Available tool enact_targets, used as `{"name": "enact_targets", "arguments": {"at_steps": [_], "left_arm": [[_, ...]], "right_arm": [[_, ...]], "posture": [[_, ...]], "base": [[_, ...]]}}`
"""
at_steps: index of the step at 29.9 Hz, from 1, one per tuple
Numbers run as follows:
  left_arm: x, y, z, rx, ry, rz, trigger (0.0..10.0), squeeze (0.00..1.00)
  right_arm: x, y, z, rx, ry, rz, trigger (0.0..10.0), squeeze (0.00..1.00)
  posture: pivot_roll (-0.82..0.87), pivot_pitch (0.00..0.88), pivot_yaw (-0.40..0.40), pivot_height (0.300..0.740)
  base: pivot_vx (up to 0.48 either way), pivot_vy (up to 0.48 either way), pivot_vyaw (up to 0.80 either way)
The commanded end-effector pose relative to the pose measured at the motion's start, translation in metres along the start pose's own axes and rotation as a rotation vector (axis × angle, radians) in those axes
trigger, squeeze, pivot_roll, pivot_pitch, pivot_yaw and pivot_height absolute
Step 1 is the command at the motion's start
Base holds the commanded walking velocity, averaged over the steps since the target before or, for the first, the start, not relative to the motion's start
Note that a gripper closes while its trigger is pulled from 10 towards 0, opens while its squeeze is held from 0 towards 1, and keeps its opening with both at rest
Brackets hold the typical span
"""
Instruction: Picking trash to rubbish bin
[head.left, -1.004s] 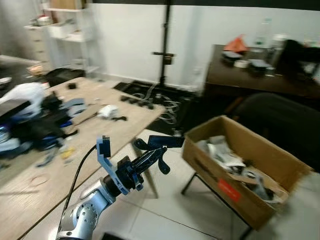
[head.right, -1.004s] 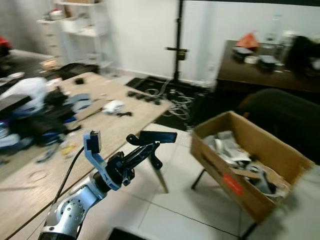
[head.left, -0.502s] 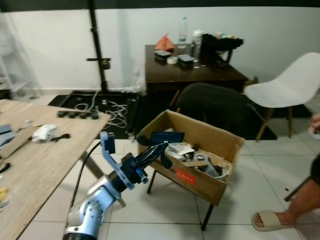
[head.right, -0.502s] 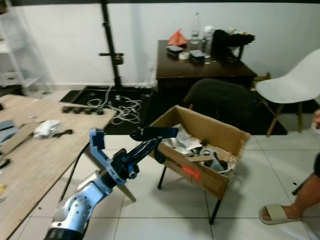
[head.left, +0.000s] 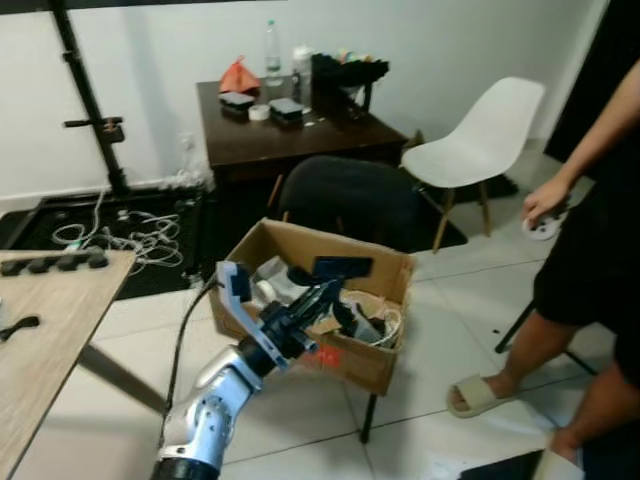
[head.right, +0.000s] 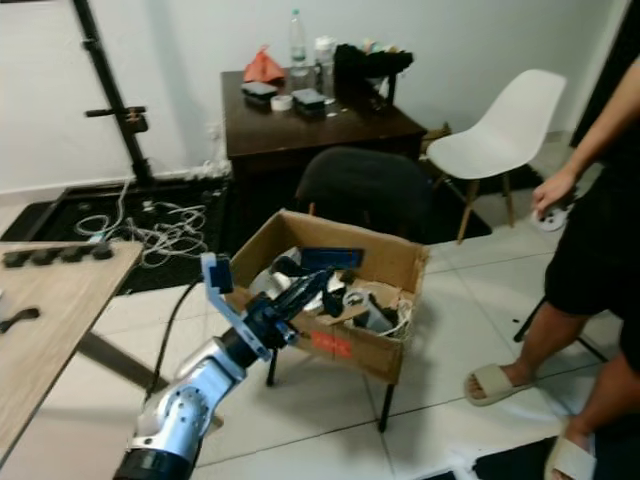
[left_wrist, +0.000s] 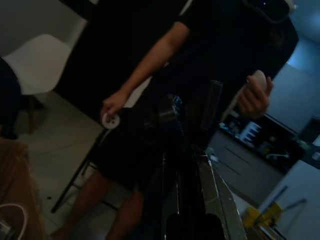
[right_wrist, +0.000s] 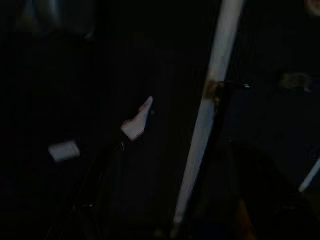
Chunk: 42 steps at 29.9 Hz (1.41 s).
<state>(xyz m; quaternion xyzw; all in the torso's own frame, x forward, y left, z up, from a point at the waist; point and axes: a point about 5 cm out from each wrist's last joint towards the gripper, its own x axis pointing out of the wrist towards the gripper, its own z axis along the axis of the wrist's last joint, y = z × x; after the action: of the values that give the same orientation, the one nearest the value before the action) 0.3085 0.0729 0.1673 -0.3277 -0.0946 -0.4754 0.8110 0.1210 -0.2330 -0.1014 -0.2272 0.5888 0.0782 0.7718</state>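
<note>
My left gripper (head.left: 328, 287) is raised in front of me and shut on a flat dark blue piece of trash (head.left: 343, 267). The piece is still short of the open cardboard box (head.left: 345, 357), which serves as the bin and holds crumpled paper, wires and other scraps (head.right: 372, 312). The box rests on a black-legged stand. In the left wrist view the two black fingers (left_wrist: 202, 200) lie close together, pointing toward a person beyond. My right arm hangs idle; its wrist view is very dark, with a pale pole (right_wrist: 210, 100) just visible.
A person (head.left: 590, 250) in black stands at the right, sandalled foot (head.left: 478, 396) near the box. Behind the box are a black chair (head.left: 350, 205), a white chair (head.left: 480, 140) and a dark cluttered table (head.left: 300, 125). A wooden table (head.left: 40, 320) lies at left, cables (head.left: 100, 230) beyond.
The camera has swung right: the wooden table slid off to the left, the box moved to the centre beyond my left gripper, and the person came into view. The gripper keeps its hold.
</note>
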Motion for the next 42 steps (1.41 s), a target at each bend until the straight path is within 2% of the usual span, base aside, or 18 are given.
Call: {"name": "enact_targets", "arguments": {"at_steps": [1, 9, 15, 18, 20, 27, 29, 33, 34, 35, 36, 37, 38, 41, 42], "left_arm": [[-0.002, 0.003, -0.002, 0.016, 0.009, 0.030, 10.0, 0.00], [-0.003, 0.011, -0.007, 0.045, -0.009, 0.116, 10.0, 0.00], [-0.002, 0.011, -0.007, 0.068, -0.014, 0.122, 10.0, 0.00], [-0.004, 0.016, -0.007, 0.102, -0.001, 0.169, 10.0, 0.00], [-0.005, 0.020, -0.006, 0.118, -0.008, 0.197, 10.0, 0.00], [-0.005, 0.022, -0.005, 0.132, -0.011, 0.189, 10.0, 0.00], [-0.009, 0.025, -0.004, 0.168, -0.003, 0.199, 10.0, 0.00], [-0.025, 0.037, 0.006, 0.239, 0.026, 0.186, 10.0, 0.00], [-0.025, 0.037, 0.006, 0.239, 0.026, 0.186, 10.0, 0.00], [-0.045, 0.050, 0.017, 0.310, 0.080, 0.199, 10.0, 0.00], [-0.045, 0.050, 0.017, 0.310, 0.080, 0.199, 10.0, 0.00], [-0.064, 0.061, 0.028, 0.355, 0.129, 0.227, 10.0, 0.00], [-0.064, 0.061, 0.028, 0.355, 0.129, 0.227, 10.0, 0.00], [-0.088, 0.070, 0.044, 0.411, 0.200, 0.248, 10.0, 0.00], [-0.088, 0.070, 0.044, 0.411, 0.200, 0.248, 10.0, 0.00]], "right_arm": [[0.000, 0.011, -0.010, -0.001, 0.028, 0.029, 10.0, 0.00], [0.000, 0.013, -0.010, 0.016, 0.017, 0.041, 10.0, 0.00], [0.000, 0.014, -0.008, 0.017, 0.007, 0.041, 10.0, 0.00], [0.000, 0.014, -0.008, 0.016, 0.007, 0.040, 10.0, 0.00], [0.000, 0.013, -0.008, 0.015, 0.005, 0.039, 10.0, 0.00], [0.000, 0.012, -0.006, 0.011, 0.000, 0.038, 10.0, 0.00], [0.000, 0.011, -0.005, 0.007, -0.003, 0.038, 10.0, 0.00], [0.000, 0.010, -0.003, 0.001, -0.006, 0.039, 10.0, 0.00], [0.000, 0.010, -0.003, 0.001, -0.006, 0.039, 10.0, 0.00], [0.000, 0.010, -0.002, -0.002, -0.008, 0.039, 10.0, 0.00], [0.000, 0.010, -0.002, -0.002, -0.008, 0.039, 10.0, 0.00], [0.000, 0.010, -0.002, -0.004, -0.009, 0.038, 10.0, 0.00], [0.000, 0.010, -0.002, -0.004, -0.009, 0.038, 10.0, 0.00], [0.000, 0.009, -0.002, -0.005, -0.008, 0.035, 10.0, 0.00], [0.000, 0.009, -0.002, -0.005, -0.008, 0.035, 10.0, 0.00]], "posture": [[-0.15, 0.114, 0.046, 0.740], [-0.15, 0.118, 0.051, 0.740], [-0.15, 0.118, 0.051, 0.740], [-0.16, 0.120, 0.050, 0.740], [-0.16, 0.117, 0.049, 0.740], [-0.16, 0.111, 0.044, 0.740], [-0.16, 0.111, 0.044, 0.740], [-0.16, 0.106, 0.034, 0.740], [-0.16, 0.106, 0.034, 0.740], [-0.16, 0.102, 0.026, 0.740], [-0.16, 0.102, 0.026, 0.740], [-0.16, 0.102, 0.026, 0.740], [-0.16, 0.102, 0.026, 0.740], [-0.16, 0.102, 0.030, 0.740], [-0.16, 0.102, 0.030, 0.740]], "base": [[0.000, 0.000, -0.78], [0.000, 0.000, -0.78], [0.000, 0.000, 0.00], [0.000, 0.000, 0.00], [0.251, 0.000, 0.00], [0.273, 0.000, 0.00], [0.292, 0.000, 0.00], [0.278, 0.000, 0.00], [0.266, 0.000, 0.00], [0.000, 0.000, 0.00], [0.000, 0.000, 0.00], [0.000, 0.000, 0.00], [0.000, 0.000, 0.00], [0.000, 0.000, 0.00], [0.000, 0.000, 0.00]]}}
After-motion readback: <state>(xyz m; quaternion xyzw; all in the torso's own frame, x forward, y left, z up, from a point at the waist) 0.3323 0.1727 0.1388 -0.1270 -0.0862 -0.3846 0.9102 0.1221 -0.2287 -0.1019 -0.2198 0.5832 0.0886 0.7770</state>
